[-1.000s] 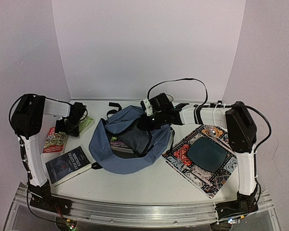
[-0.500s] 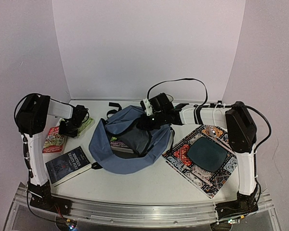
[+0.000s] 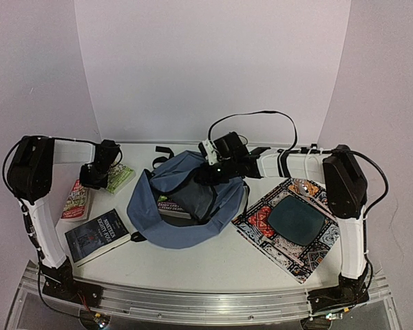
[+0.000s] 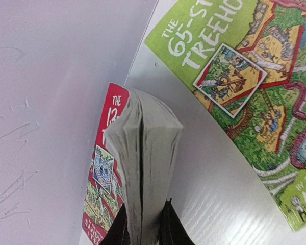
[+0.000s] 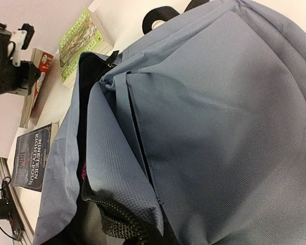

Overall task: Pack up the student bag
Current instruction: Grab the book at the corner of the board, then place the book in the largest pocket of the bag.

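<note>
The left tool (image 4: 143, 220), wide apart a second ago left of the student bag (image 3: 186, 221), has clamped onto the page edge of what looks like the red paperback (image 4: 99, 168), so another book seems ready to go in. The bag lies mid-surface (image 3: 213, 269), its rim seemingly pinched up by the clenched right tool (image 3: 217, 170). One book (image 3: 172, 204) lies inside, while the green book (image 4: 255, 76) and dark book (image 3: 96, 236) lie left of the bag.

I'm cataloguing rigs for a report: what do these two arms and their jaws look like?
Both the left arm and right arm have white tubular links with bulky black joint housings and black jaws. A thin black cable loops behind the right one.
</note>
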Available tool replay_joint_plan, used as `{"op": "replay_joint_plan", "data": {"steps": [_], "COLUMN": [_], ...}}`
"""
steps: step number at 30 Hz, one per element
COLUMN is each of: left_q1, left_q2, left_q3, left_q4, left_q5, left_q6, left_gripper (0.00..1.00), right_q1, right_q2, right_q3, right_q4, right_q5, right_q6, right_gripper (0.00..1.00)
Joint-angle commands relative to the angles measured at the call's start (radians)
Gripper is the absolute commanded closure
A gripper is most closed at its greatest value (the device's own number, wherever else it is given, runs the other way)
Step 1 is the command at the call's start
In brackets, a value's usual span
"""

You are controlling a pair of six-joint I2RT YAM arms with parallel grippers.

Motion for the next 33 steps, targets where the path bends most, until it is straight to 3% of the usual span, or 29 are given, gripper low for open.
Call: {"op": "replay_joint_plan", "data": {"steps": [1,19,26,33], "left_q1": [-0.078,-0.570,-0.745,-0.789], "left_q2": [-0.122,-0.335,-0.264,-0.122], "left_q3": [0.045,0.078,0.174,0.302], "left_q4": [-0.124,-0.352,-0.349,-0.341], "left_q5": [0.043,0.280,0.240,0.135], "left_q6": [-0.058,-0.314,-0.392,-0.333], "left_gripper": [1.00,1.00,1.00,1.00], "right_q1": [0.011,0.045,0.048,0.059], "right_q2": [-0.092,-0.192,-0.168,-0.162], "right_q3": [0.064,0.134,0.165,0.164], "right_q4": [0.023,0.089,0.096,0.100], "right_q5": [-0.014,0.084,0.059,0.038], "right_q6": [-0.060,-0.167,-0.138,-0.120], "right_gripper": [1.00,1.00,1.00,1.00]}}
